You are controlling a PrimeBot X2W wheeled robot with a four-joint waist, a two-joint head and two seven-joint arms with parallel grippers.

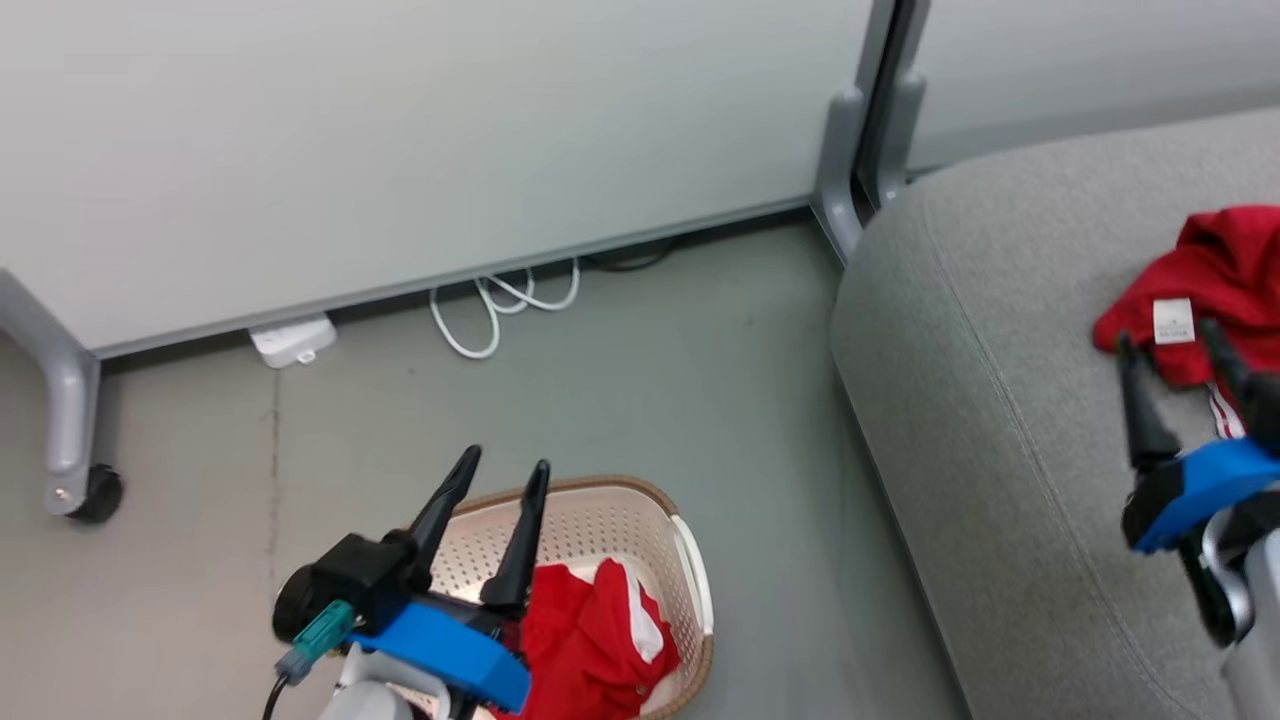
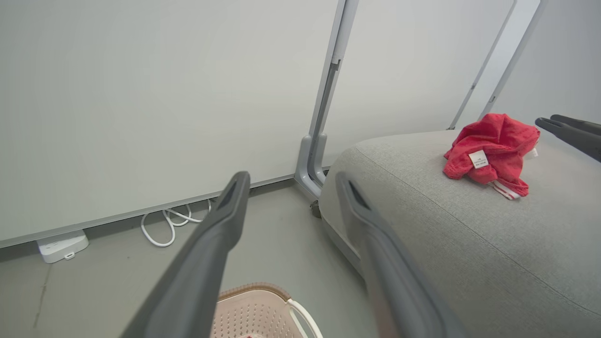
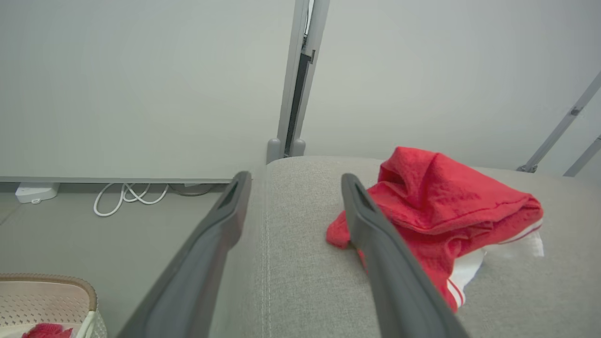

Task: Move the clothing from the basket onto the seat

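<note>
**A:** Over at three o'clock in the head view, the right gripper [image 1: 1168,333] has its two dark fingers spread wide, with nothing between them!

**B:** Nothing held, agreed. The red garment [image 1: 1225,265] lies crumpled on the grey seat [image 1: 1000,420], white tag [image 1: 1173,320] facing up. Its bulk sits at twelve to one o'clock off those fingertips.

**A:** In the right wrist view the heap sits at four o'clock, its near edge tucked behind one finger [image 3: 375,244]. Touching or not, I can't tell.

**B:** White striped trim pokes out at the heap's five o'clock side.

**A:** Now down to six o'clock in the head view: the left gripper [image 1: 505,460], jaws standing just as wide, and empty too.

**B:** It hangs over the basket [image 1: 600,485], which stands on the floor [image 1: 650,380] near the seat's rounded edge, with a gap between the two.

**A:** Inside the basket is the second red garment [image 1: 580,640], bunched up with a flash of white showing. It lies at about five o'clock from those fingertips.

**B:** The tips point past the far rim at twelve o'clock, and the cloth lies back by the wrist, not between the fingers.

**A:** Up at eleven o'clock, a white cable [image 1: 500,305] loops on the floor under the pale partition panels [image 1: 400,150].
</note>
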